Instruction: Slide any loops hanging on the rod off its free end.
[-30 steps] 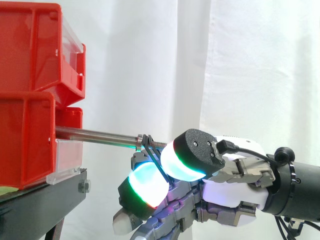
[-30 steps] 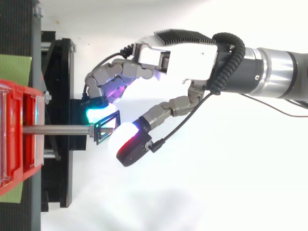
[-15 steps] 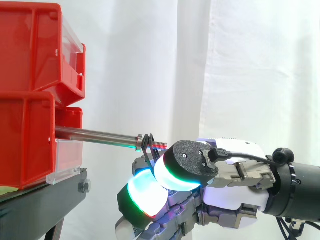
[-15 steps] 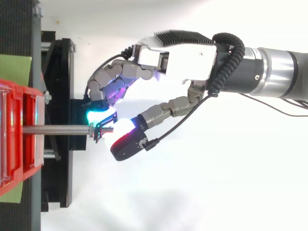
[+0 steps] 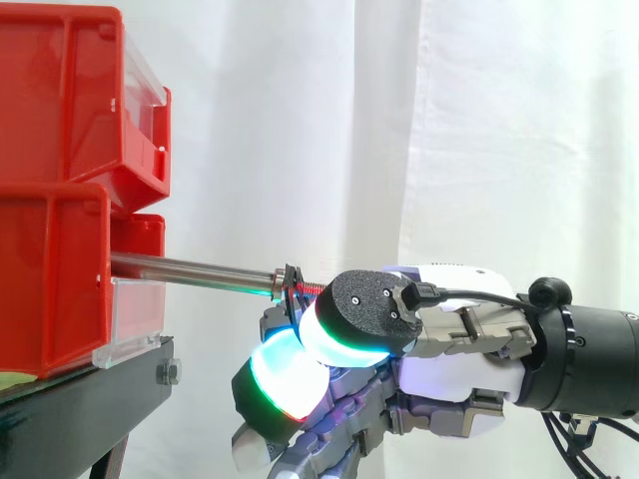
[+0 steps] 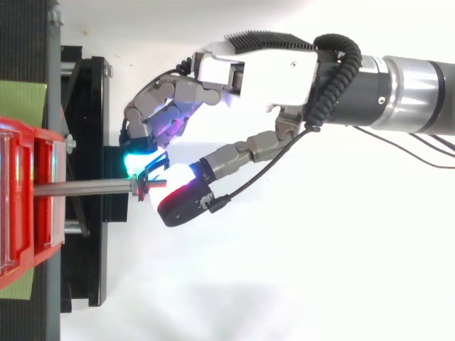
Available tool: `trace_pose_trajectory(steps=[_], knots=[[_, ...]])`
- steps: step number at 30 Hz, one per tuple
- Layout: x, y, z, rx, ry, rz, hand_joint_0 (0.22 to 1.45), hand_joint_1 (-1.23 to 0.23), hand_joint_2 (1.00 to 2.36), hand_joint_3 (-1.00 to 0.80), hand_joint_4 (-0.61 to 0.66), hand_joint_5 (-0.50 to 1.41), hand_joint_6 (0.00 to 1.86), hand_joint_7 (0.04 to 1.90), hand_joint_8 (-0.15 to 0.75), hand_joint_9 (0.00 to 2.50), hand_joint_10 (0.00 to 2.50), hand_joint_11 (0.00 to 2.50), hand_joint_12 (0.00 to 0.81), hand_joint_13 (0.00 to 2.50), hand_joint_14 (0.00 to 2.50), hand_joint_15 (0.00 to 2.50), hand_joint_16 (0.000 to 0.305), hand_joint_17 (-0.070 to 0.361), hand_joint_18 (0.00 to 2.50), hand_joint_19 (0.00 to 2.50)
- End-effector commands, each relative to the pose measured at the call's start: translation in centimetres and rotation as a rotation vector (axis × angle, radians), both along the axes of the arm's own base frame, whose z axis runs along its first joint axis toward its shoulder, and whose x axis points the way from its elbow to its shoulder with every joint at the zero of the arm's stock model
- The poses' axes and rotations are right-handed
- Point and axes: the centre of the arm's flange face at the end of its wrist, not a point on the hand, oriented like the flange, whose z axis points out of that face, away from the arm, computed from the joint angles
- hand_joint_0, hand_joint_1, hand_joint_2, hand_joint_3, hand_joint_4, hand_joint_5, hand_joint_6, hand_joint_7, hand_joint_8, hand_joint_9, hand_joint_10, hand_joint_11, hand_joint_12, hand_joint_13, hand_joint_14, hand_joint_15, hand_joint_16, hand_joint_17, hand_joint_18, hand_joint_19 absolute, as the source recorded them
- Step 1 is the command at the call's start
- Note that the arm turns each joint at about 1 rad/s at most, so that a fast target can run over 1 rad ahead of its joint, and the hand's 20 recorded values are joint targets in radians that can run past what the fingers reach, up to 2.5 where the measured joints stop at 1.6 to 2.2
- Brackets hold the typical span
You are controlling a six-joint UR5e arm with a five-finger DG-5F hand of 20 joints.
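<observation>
1. The hand (image 5: pixel 454 349) reaches in from the right with its fingers curled. The thumb pad (image 5: pixel 334 337) and a finger pad (image 5: pixel 285 374) are closed together on the loop (image 5: pixel 291 283).
2. The loop is a thin black wire shape. It sits just above the two glowing pads in the side view, at the fingertip end of the hand, far from the wrist.
3. In the top view the loop (image 6: pixel 155 165) lies between the cyan-lit fingertip (image 6: pixel 135 160) and the white thumb pad (image 6: pixel 178 177), touching both.
4. The loop's top hangs round the rod (image 5: pixel 190 267) close to its free end. A short red-lit threaded tip (image 5: pixel 310 290) pokes out past the loop towards the palm.
5. The rod runs nearly level, away from the fingertips to the left, and enters the lower red bin (image 5: pixel 50 279). Its free end lies right over the thumb pad.
6. Counted: one loop, one rod, one hand.
7. Two red bins stand stacked beyond the fingertips, the upper red bin (image 5: pixel 70 90) resting on the lower one.
8. One black stand (image 5: pixel 80 409) carries the bins, below and to the left of the finger pads and apart from them.
9. A white curtain (image 5: pixel 499 150) hangs behind the hand.
</observation>
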Motion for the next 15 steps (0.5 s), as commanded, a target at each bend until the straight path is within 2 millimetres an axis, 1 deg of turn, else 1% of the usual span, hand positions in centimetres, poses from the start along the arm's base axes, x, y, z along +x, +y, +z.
trace_pose_trajectory(steps=[1, 7, 15], knots=[[-0.10, -0.20, 0.03, -0.003, 0.020, 0.004, 0.58, -0.71, 1.02, -0.05, 0.06, -0.17, 0.87, 1.03, 0.332, 1.00, 0.01, 0.31, 0.316, 0.99, 0.01, 0.18, 0.049, 0.110, 1.00, 0.36], [-0.24, -0.21, -0.14, -0.004, 0.035, 0.004, 0.59, -0.71, 1.02, -0.06, 0.06, -0.17, 0.87, 1.02, 0.331, 1.00, 0.01, 0.30, 0.314, 0.99, 0.01, 0.18, 0.049, 0.110, 1.00, 0.35], [-0.57, -0.35, 0.84, -0.014, 0.049, 0.002, 0.59, -0.71, 1.02, -0.06, 0.06, -0.17, 0.87, 1.02, 0.331, 1.00, 0.01, 0.31, 0.315, 0.99, 0.01, 0.18, 0.049, 0.110, 1.00, 0.36]])
